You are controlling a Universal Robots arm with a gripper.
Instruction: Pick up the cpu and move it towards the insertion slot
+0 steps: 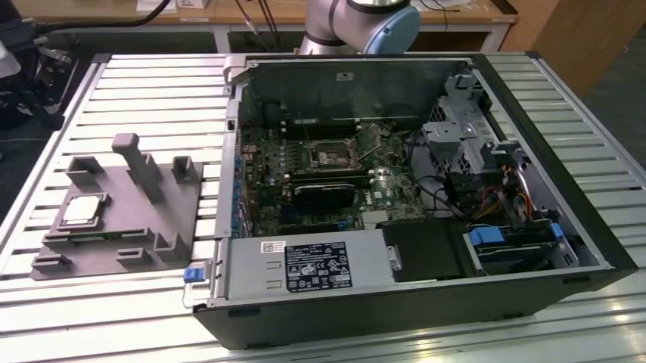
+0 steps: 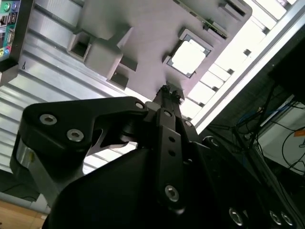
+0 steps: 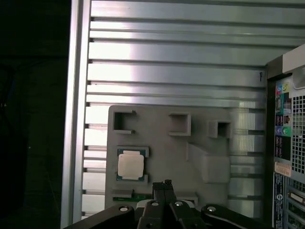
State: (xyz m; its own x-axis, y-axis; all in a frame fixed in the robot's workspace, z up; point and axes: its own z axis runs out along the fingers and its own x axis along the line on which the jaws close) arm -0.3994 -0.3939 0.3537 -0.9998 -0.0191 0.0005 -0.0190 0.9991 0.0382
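Cpu (image 1: 83, 211) lies flat in the grey fixture (image 1: 126, 225) on the counter (image 1: 151, 98), lower part of the exterior view's left. Insertion slot (image 1: 331, 155) sits mid-frame inside the open computer case (image 1: 343, 83), well apart. In the first wrist view I see the gripper (image 3: 162, 185) closed and empty near the cpu.

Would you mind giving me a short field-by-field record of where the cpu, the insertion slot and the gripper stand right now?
cpu: lying flat in a recess of the grey fixture, at the exterior view's left
insertion slot: on the board inside the open computer case, well apart from the cpu
gripper: shut, holding nothing, above the fixture beside the cpu, in both wrist views
table: slatted metal, carries fixture and case
progress: cpu not yet picked up
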